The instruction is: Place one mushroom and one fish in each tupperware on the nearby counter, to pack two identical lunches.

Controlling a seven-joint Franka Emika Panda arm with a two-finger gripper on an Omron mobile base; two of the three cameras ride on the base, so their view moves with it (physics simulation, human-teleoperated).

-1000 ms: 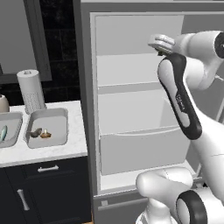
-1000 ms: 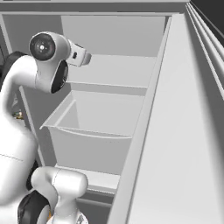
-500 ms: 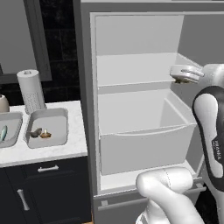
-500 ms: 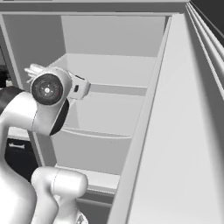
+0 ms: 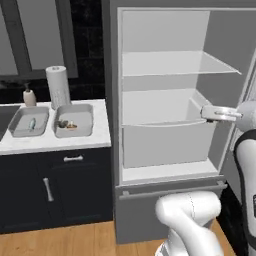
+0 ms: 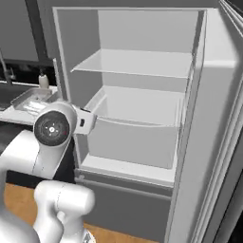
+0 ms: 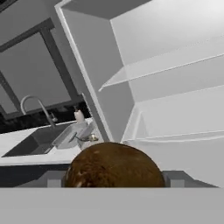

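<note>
I see a kitchen with a wood floor point(image 5: 60, 240), dark wall and an open grey fridge point(image 5: 165, 100) holding a shelf point(image 5: 170, 64) and a pale drawer bin point(image 5: 165, 142). To its left, the white marble worktop point(image 5: 102, 135) tops navy cabinets point(image 5: 55, 187) with silver handles. Two grey tupperware trays sit side by side on it: the left one point(image 5: 20, 131) holds a pale fish point(image 5: 31, 124), the right one point(image 5: 89, 127) holds a brown mushroom point(image 5: 64, 124) and a dark fish beside it. A paper towel roll point(image 5: 58, 86) and soap bottle point(image 5: 30, 96) stand behind them. My claw point(image 5: 212, 113) hangs in front of the fridge's drawer, gripping a second mushroom point(image 7: 114, 165), whose brown cap bulges between the finger tips in the hand view.
</note>
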